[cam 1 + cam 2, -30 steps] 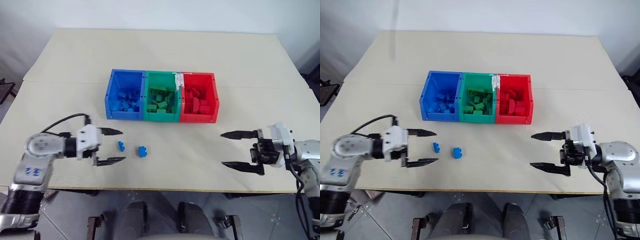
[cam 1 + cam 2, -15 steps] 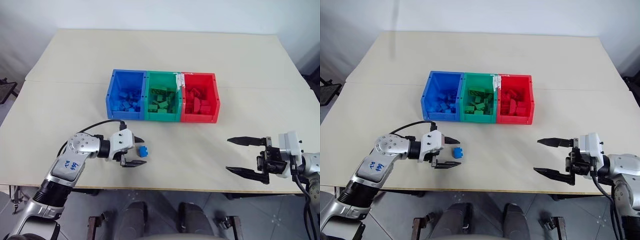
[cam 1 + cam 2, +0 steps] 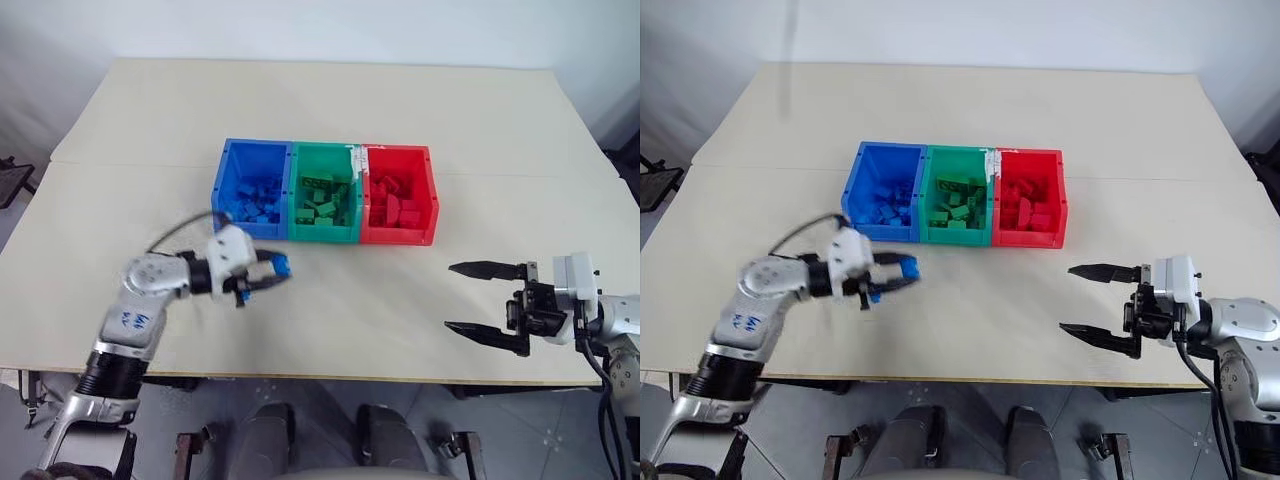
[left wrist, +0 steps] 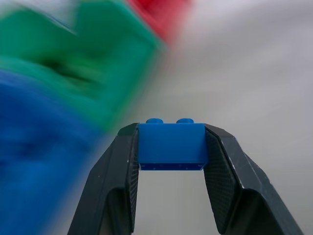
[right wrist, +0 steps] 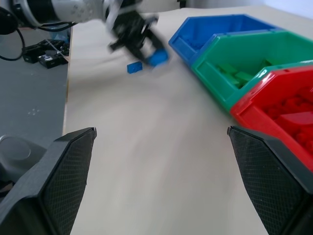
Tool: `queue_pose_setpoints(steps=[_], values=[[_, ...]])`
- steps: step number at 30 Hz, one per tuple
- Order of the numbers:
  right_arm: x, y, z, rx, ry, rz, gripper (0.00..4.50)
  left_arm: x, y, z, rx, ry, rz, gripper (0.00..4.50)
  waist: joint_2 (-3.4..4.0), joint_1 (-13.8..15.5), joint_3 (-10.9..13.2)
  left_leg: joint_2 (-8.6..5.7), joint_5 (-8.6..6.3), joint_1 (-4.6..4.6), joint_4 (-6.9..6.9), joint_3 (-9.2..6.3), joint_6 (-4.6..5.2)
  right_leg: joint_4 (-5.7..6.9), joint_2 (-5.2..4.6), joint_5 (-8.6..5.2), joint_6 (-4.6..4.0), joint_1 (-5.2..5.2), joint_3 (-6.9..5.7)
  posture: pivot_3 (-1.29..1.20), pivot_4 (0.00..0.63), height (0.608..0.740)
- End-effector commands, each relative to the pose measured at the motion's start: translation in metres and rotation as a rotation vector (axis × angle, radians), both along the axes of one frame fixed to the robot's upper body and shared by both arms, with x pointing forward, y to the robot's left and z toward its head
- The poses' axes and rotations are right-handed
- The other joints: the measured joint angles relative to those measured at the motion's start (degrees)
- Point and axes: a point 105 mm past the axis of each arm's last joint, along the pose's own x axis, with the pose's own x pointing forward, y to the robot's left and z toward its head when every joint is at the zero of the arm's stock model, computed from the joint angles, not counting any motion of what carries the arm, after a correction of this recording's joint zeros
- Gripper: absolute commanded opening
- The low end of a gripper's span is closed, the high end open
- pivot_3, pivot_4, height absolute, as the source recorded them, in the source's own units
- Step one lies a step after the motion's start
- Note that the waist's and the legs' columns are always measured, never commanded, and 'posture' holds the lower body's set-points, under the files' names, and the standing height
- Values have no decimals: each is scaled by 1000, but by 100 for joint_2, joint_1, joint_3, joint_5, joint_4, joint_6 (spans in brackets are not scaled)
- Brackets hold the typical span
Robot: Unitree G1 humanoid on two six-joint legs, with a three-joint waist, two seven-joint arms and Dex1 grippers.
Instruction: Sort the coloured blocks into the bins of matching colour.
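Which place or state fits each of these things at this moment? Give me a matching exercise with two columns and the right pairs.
Things:
1. left gripper
2. right gripper
3. loose blue block
4. green bin

Places or states:
A. between the blue bin and the red bin
B. lying on the table
C. open, holding nothing
D. shut on a blue block

Pairs: 1-D, 2-C, 3-B, 4-A
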Motion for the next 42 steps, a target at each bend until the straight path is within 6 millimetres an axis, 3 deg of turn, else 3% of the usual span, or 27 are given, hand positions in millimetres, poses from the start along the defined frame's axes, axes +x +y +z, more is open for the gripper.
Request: queue_pose_setpoints(steps=[1, 7, 10, 13, 16, 21, 24, 27, 32, 38, 42], values=[[3, 3, 3, 17, -15, 10, 4500, 19, 17, 26, 2, -131, 101, 1468, 0, 3, 0, -2, 0, 0, 0, 0, 0, 0, 0, 0, 0, 0, 0, 0, 150, 740], [7, 11, 3, 38, -24, 21, 4500, 65, 25, 33, -6, -142, 257, 1468, -1, 6, 0, -10, 3, -6, 3, 2, 5, 10, -1, 5, 9, 2, -2, 0, 150, 740], [8, 12, 2, 40, -27, 19, 4500, 74, 29, 31, -43, -119, 291, 2491, -1, -2, 0, -10, 3, -7, 2, 4, 5, 9, 0, 5, 9, 1, -2, 0, 150, 740], [9, 13, 2, 44, -28, 17, 4500, 70, 26, 35, -74, -119, 252, 3440, -3, -20, 1, -7, 3, -7, -3, 9, 4, 8, 1, 5, 9, -5, -2, 0, 150, 740], [12, 15, 2, 52, -29, 19, 4500, 49, 31, 55, -125, -217, 190, 4418, -3, -30, 1, -5, 3, -8, -2, 10, 4, 7, 2, 5, 9, -5, -2, 0, 150, 740], [20, 22, 9, 84, -50, 53, 4500, 6, 56, 46, -122, -164, 131, 4463, -1, -140, 1, 1, 4, -5, -5, 9, 1, 8, 2, 4, 8, -5, 0, 0, 150, 740], [24, 27, 11, 83, -57, 87, 4500, -23, 77, 30, -53, -115, 118, 4463, -2, -173, 1, 8, 1, -4, -9, 8, -2, 3, 3, 3, 5, -5, 0, 0, 150, 740], [28, 32, 12, 83, -63, 123, 4500, -49, 115, 1, 17, -5, 207, 4463, 0, -169, 2, 11, 0, -3, -11, 8, -2, 2, 2, 2, 3, -6, 0, 0, 150, 740], [26, 37, 10, 57, -71, 188, 4500, -82, 154, -34, 72, 109, 329, 4463, 3, -121, 4, 35, -12, -3, -13, 6, 6, -1, -7, 0, -1, -5, -4, 0, 150, 740], [18, 42, 10, 39, -72, 261, 4500, -101, 169, -50, 101, 170, 378, 4463, 3, -145, 4, 38, -24, -1, -13, -11, 11, -10, -16, -1, -2, -8, -3, 0, 150, 740], [17, 40, 8, 26, -57, 255, 4500, -92, 151, -37, 83, 112, 328, 4463, 3, -150, 4, 40, -26, 0, -13, -14, 9, -13, -17, -2, -4, -12, -3, 0, 150, 740]])
